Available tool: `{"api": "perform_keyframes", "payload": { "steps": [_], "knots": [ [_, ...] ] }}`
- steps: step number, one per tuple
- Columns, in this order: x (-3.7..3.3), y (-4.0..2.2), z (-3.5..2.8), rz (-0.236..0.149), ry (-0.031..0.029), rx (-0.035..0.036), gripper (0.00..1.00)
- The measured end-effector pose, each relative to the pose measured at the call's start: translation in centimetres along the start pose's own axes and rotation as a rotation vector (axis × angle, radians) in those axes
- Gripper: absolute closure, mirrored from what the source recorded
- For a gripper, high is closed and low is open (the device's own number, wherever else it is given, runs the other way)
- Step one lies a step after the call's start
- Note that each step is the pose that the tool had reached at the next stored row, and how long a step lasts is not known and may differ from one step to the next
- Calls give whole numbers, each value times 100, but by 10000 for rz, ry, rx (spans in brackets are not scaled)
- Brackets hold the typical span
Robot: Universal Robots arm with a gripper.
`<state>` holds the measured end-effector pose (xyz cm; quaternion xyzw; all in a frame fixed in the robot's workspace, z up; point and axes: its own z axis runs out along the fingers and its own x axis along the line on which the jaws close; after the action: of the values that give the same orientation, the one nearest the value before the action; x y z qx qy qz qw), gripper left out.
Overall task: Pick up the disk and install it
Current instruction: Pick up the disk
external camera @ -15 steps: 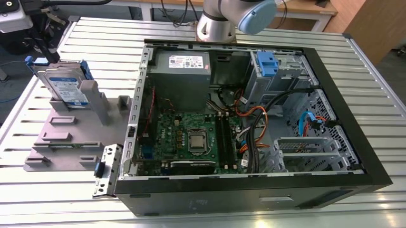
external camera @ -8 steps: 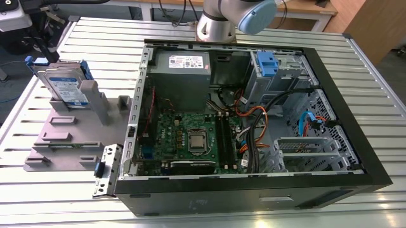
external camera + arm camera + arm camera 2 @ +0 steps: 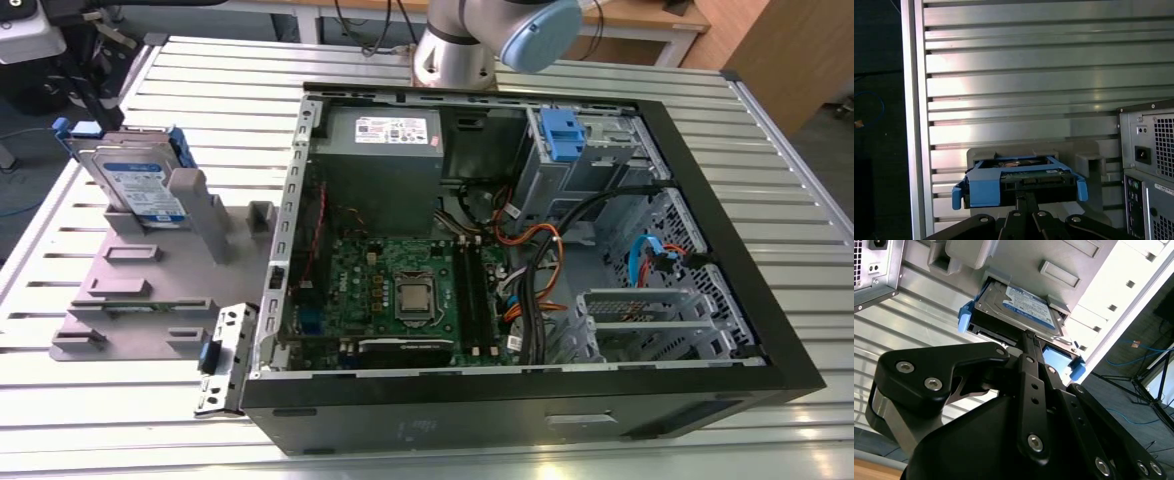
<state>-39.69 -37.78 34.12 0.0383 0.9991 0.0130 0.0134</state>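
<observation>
So far nothing done: disk (image 3: 134, 185) upright in grey holder (image 3: 147, 290), outside open computer case (image 3: 747, 290). Gripper (image 3: 1026, 335) fingers together, empty, pointing toward disk. Pickup and install outstanding.

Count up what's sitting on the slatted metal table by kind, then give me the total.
Disk: 1
Grey holder: 1
Open computer case: 1
Metal bracket: 1
Total: 4
</observation>
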Motion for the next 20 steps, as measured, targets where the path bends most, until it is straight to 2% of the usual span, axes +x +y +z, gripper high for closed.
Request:
{"api": "perform_keyframes", "payload": {
  "steps": [6, 8, 20],
  "knots": [
    [0, 0, -2, -25, 0, -1, 89],
    [1, 1, -2, -209, 6, -5, 89],
    [0, 0, 1, -2402, 65, -62, 89]
  ]
}}
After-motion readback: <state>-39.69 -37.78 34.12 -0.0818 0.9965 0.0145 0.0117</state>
